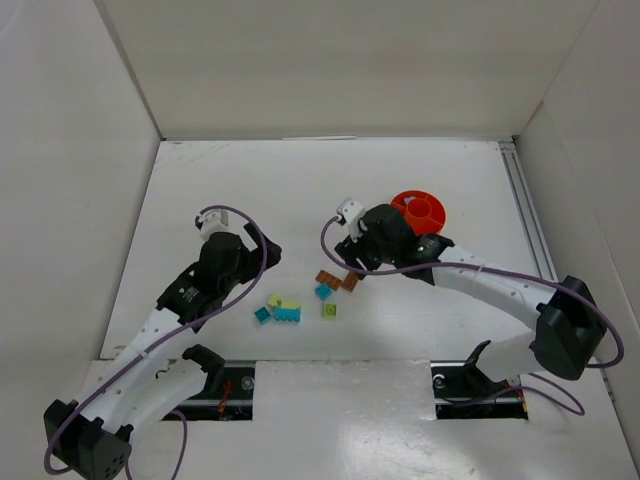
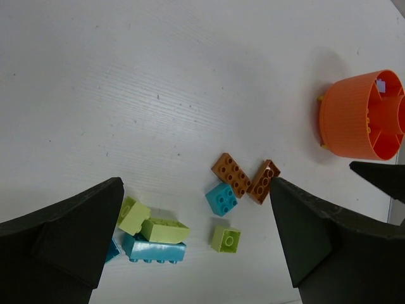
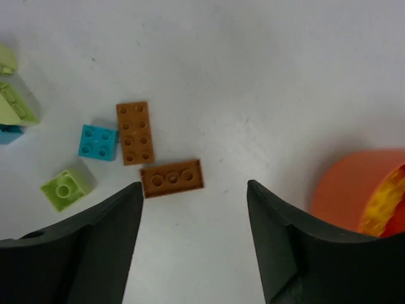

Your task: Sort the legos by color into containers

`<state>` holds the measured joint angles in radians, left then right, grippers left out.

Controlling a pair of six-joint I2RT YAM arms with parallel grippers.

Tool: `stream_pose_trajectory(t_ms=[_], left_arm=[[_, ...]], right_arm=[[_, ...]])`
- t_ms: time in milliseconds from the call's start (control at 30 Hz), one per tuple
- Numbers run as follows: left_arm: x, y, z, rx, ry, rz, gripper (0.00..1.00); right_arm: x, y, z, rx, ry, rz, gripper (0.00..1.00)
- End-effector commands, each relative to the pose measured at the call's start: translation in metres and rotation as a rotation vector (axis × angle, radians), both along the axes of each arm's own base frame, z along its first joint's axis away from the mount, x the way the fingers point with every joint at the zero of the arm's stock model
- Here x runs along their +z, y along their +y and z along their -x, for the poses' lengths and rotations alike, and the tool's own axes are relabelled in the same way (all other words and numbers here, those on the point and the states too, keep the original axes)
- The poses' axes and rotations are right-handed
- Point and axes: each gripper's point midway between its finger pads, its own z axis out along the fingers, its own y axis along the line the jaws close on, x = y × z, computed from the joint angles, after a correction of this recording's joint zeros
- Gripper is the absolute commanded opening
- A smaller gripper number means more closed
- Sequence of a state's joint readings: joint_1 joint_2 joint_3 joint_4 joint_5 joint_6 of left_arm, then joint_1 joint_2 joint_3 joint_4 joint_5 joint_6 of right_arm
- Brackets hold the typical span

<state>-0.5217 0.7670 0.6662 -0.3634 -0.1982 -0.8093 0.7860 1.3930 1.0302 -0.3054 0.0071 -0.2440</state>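
Observation:
The orange divided bowl [image 1: 420, 211] stands right of centre; it also shows in the left wrist view [image 2: 364, 114] and the right wrist view [image 3: 354, 190], with a yellow brick [image 3: 383, 206] inside. Two brown bricks [image 1: 329, 277] [image 1: 350, 282], a teal brick [image 1: 323, 291] and a lime brick [image 1: 329, 311] lie on the table. A cluster of pale green bricks [image 1: 280, 302] and teal bricks [image 1: 287, 315] lies to their left. My right gripper [image 3: 194, 185] is open and empty well above a brown brick [image 3: 171, 178]. My left gripper [image 2: 195, 183] is open and empty over the bricks.
White walls enclose the table on the left, back and right. A metal rail [image 1: 525, 210] runs along the right edge. The right arm's wrist [image 1: 385, 235] hangs close beside the bowl.

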Motion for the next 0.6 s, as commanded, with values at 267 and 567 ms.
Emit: stream_pose_trajectory(t_ms=[267, 567], left_arm=[[-0.011, -0.013, 0.016, -0.089, 0.004, 0.072, 1.00], [-0.007, -0.021, 0.025, -0.159, -0.016, 0.104, 1.00]], right_arm=[[-0.046, -0.011, 0.012, -0.839, 0.264, -0.461, 0.84], [-0.075, 0.011, -0.012, -1.089, 0.310, -0.520, 0.79]])
